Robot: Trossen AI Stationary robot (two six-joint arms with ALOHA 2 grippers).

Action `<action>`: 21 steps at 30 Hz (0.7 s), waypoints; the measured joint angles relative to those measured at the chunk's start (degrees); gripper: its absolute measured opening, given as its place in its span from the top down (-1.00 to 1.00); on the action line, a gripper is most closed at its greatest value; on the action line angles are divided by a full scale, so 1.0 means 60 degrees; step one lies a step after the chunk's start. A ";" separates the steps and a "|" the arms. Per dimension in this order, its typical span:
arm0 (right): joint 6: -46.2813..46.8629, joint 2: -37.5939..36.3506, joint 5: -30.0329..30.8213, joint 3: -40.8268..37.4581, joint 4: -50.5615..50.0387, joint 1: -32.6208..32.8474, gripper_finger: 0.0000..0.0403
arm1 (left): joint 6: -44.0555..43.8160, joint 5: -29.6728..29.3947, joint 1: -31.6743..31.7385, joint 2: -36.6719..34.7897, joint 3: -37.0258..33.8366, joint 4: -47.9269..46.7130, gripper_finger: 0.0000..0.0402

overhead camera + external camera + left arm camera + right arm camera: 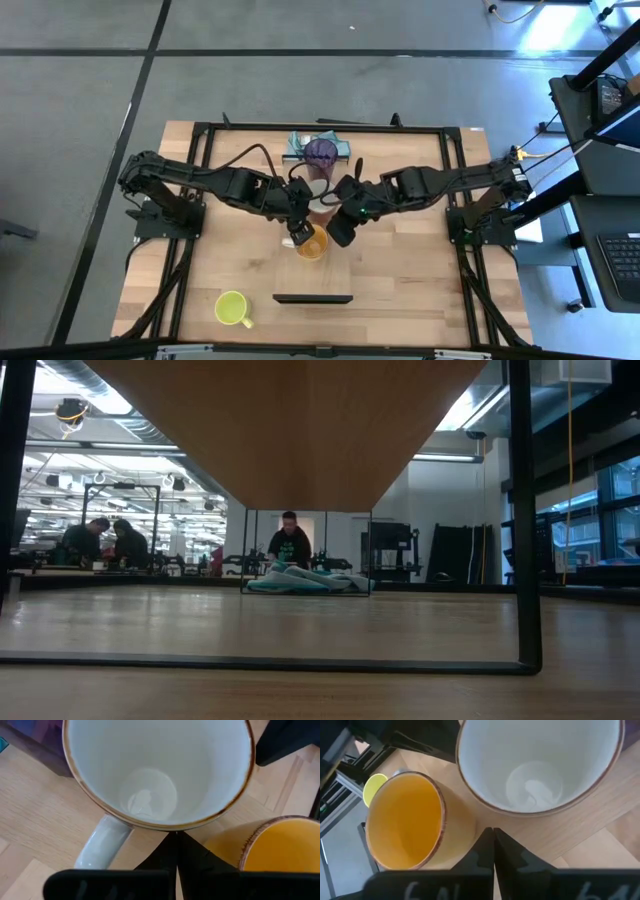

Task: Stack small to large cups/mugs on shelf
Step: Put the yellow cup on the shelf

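Note:
The white mug with the white inside (318,197) stands upright at the table's middle, also in the left wrist view (160,770) and the right wrist view (540,765). The orange mug (312,243) stands just near of it on the pale shelf plank (330,275), also in both wrist views (280,845) (407,820). The purple tumbler (321,152) stands farther back. The yellow-green mug (232,308) stands near the front left. My left gripper (297,236) and right gripper (338,232) are both shut and point down beside the two mugs, one on each side. My left gripper's shut fingertips (176,840) stand close under the white-inside mug's rim, beside its handle (102,842); I cannot tell whether they touch it. My right gripper's shut fingertips (492,837) stand between the orange mug and the white-inside mug; I cannot tell whether they touch either.
A teal object (318,147) lies at the table's far middle under the tumbler, also in the low view (305,582). The plank's dark strip (313,298) is at its near end; its underside (300,430) fills the low view's top. People show in the room behind.

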 joint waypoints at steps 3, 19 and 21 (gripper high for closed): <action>-0.0060 0.0000 0.0007 0.0000 -0.0003 -0.0082 0.99 | 0.0007 0.0002 0.0017 0.0000 0.0000 0.0000 0.99; -0.0219 0.0000 -0.0005 0.0000 -0.0169 -0.0223 0.99 | 0.0168 0.0188 0.0149 -0.0004 0.0000 -0.0004 0.97; -0.0215 -0.0004 -0.0044 0.0000 -0.0182 -0.0223 0.99 | 0.0166 0.0257 0.0120 -0.0005 0.0000 -0.0004 0.99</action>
